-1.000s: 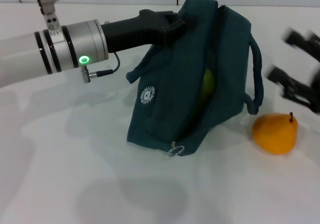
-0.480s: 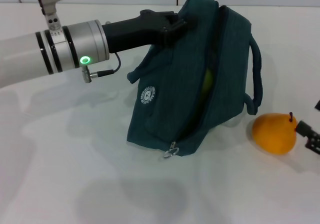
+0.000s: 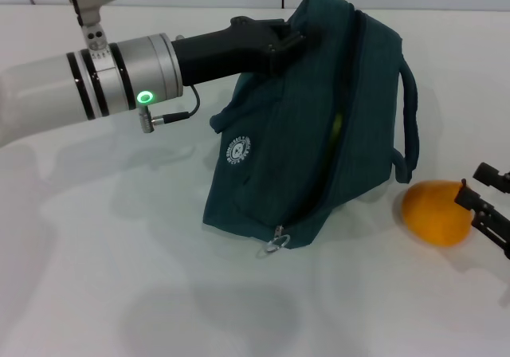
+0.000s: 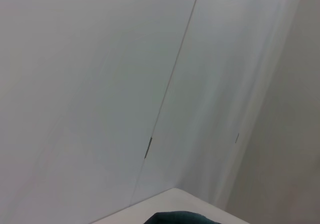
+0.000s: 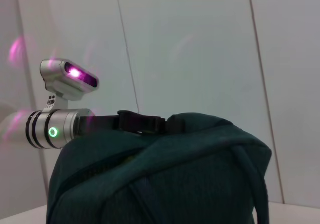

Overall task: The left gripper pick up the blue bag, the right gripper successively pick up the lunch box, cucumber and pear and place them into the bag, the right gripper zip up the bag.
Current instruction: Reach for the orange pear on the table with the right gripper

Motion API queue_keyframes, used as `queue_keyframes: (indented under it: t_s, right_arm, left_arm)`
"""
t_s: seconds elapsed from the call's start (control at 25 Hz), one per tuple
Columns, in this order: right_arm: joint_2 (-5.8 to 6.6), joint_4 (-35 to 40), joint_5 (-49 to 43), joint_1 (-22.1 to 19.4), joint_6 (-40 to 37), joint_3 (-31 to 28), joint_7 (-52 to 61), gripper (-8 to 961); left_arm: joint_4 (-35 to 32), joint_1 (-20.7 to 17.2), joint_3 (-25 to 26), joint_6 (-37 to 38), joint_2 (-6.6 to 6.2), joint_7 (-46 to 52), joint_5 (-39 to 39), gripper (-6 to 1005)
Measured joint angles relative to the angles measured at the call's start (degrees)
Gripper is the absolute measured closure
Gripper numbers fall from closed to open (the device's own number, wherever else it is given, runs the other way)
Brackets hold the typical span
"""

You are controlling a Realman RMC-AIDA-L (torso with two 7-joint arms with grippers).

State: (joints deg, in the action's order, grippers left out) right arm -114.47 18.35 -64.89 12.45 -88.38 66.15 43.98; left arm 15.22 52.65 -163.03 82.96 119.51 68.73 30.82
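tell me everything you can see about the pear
The pear is orange-yellow, smooth-skinned and rounded, lying on the white table to the robot's right of the blue bag, apart from it. It is still outside the bag. Its stem end faces the right pincer, whose open black fingers sit right at that end; the stem shows just above one finger's tip, and actual contact cannot be confirmed. It shows only in the head view.

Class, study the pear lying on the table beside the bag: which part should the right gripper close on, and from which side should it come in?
Grip the pear across its wide round belly, coming in from its outer side, away from the blue bag, where the right gripper already sits. The pear lies on its side with the narrower stem end toward that gripper, so the fat middle probably gives the surest hold.
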Motion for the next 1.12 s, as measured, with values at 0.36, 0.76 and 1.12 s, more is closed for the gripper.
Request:
queue_keyframes:
  t_s: [0.36,0.76,1.12]
  right_arm:
    - [-0.16,-0.34,-0.06,0.92,1.61,0.79,0.32,540]
    - [-0.22,-0.44,-0.06,1.32,2.62,0.82,0.32,734]
    - [-0.52,-0.41,-0.05,2.24,3.43,1.47,0.06,750]
  left_arm:
    - [-0.02,-0.01,0.0,-0.09,0.02,-0.04,0.04,886]
    - [-0.02,-0.01,0.0,-0.09,0.02,-0.09,0.04,887]
    - [-0.02,-0.06,0.0,-0.09,-0.03,-0.1,0.04,886]
